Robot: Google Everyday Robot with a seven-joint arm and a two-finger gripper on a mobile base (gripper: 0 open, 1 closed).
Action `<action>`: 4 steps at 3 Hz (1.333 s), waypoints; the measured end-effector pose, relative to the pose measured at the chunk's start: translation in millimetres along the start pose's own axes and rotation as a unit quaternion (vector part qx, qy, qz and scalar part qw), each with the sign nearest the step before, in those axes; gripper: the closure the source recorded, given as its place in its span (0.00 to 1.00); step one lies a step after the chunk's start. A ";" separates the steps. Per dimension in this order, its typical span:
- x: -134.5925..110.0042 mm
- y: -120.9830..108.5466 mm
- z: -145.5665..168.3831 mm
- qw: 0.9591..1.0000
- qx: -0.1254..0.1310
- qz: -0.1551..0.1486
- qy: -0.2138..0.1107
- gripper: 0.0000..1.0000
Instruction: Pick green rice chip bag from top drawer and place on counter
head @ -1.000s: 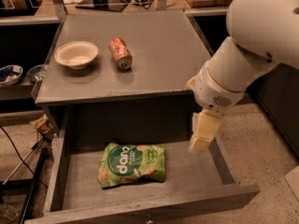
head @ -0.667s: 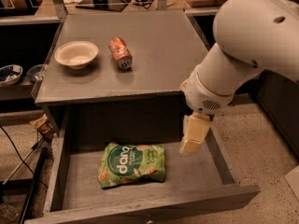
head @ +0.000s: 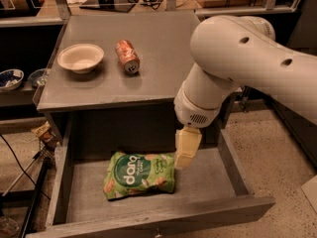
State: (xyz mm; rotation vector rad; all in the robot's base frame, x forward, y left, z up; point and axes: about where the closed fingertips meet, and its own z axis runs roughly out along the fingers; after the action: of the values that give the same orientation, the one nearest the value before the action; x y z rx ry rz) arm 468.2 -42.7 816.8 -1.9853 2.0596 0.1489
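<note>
Broad grey wooden counter (head: 148, 88) above open shallow grey top drawer (head: 213, 182). Crinkly light-green rice chip bag (head: 140, 175) lies flat, drawer left-centre. Cream gripper (head: 187, 150) has shifted left to bag's right edge; opening: cannot tell. Grasp prob. next.

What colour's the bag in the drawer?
Bag light green with dark circle, camera view; gripper beside it.

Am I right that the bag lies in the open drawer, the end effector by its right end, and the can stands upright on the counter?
No: the camera view shows the can lying on its side on the counter. The bag is in the drawer, end effector by its right end.
</note>
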 end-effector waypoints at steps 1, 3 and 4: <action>-17.5 5.1 34.6 0.999 0.002 -0.032 0.011 0.00; -15.3 7.2 37.1 1.000 0.003 -0.020 0.007 0.00; -18.3 18.0 78.2 0.999 -0.031 0.009 -0.002 0.00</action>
State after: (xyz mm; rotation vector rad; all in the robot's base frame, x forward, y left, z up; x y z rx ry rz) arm 460.5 -3.6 744.9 -2.0004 2.0961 0.2219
